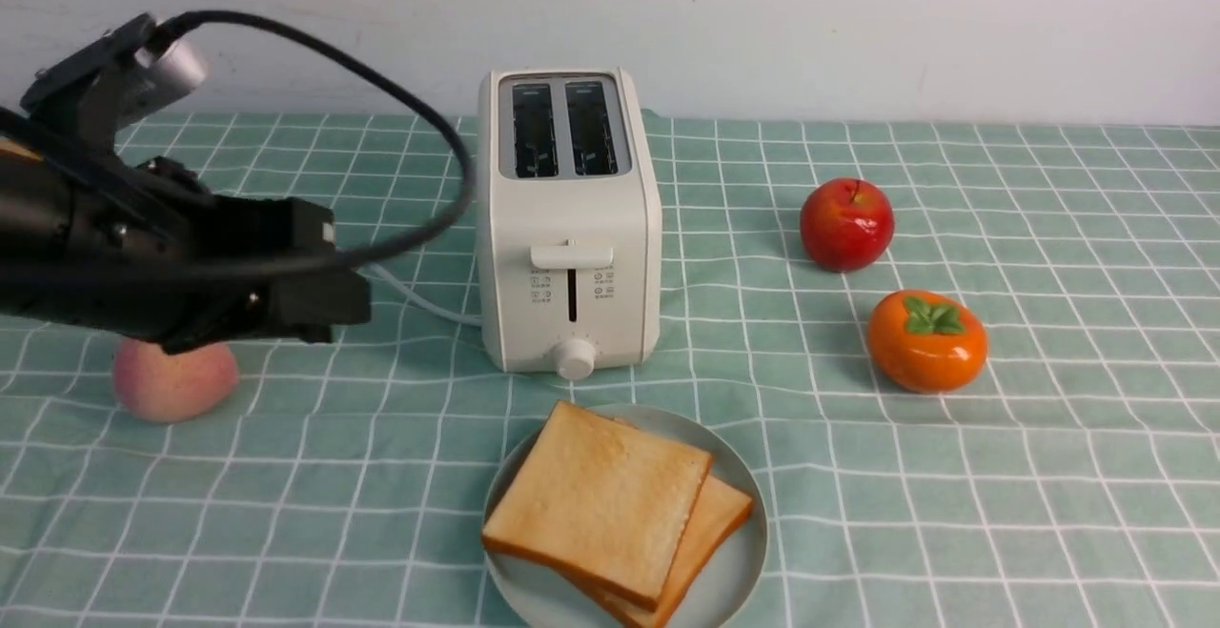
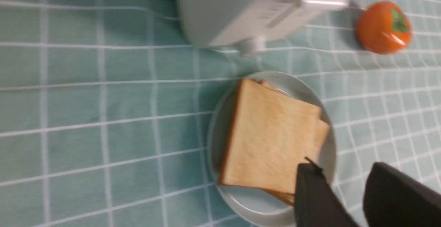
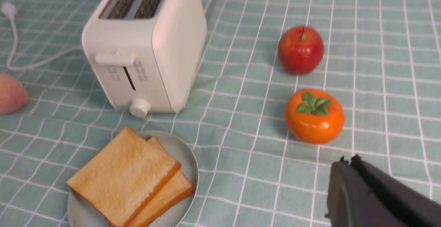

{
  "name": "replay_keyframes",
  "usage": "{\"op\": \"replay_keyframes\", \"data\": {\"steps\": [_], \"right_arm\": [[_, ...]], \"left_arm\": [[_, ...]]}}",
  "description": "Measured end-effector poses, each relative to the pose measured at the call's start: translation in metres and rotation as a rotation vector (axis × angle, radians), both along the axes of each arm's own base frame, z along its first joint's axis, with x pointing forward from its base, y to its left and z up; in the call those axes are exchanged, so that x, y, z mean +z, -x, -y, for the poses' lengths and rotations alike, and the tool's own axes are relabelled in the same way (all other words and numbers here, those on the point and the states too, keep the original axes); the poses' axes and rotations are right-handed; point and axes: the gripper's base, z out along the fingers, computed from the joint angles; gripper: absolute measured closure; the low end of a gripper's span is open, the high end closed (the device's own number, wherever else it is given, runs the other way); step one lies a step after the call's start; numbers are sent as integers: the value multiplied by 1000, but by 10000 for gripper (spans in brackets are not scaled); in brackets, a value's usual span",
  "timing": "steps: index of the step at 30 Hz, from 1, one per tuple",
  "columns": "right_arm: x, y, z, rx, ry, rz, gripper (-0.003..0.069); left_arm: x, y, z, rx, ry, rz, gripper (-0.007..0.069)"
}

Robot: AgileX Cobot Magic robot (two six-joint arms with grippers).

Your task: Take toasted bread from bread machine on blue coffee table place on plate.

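Both toast slices (image 1: 596,499) stacked on the plate (image 1: 742,566), nearest me. My right claw (image 3: 346,162) together, empty; left claw (image 2: 341,166) apart, empty, hanging beside the toaster (image 1: 570,228). My worry: a careless swing snags its cord (image 1: 419,299) or bumps it. Slots look empty.
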Motion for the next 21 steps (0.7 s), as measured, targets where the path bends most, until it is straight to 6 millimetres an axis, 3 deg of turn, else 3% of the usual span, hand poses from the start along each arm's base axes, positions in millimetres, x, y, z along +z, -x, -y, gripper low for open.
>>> {"op": "replay_keyframes", "data": {"steps": [4,5,6,9,12,13,14,18,21], "right_arm": [[-42,22,6,-19,-18,77,676],[-60,26,8,-26,-16,87,676],[-61,28,9,-28,-20,104,676],[-96,35,12,-47,-29,153,675],[-110,38,13,-56,-37,185,671],[-112,38,13,-56,-37,183,671],[-116,38,14,-58,-37,184,670],[-121,38,14,-58,-34,174,667],[-121,38,13,-56,-33,169,667]], "left_arm": [[14,35,4,-65,-20,52,638],[19,51,1,-63,-29,75,638],[20,54,0,-63,-30,77,638],[22,102,-13,-22,-55,100,638],[13,135,-22,4,-68,101,638],[13,138,-23,5,-67,102,638],[7,155,-26,11,-63,107,638],[-13,197,-34,18,-37,132,638],[-23,212,-37,31,-23,193,638]]}}
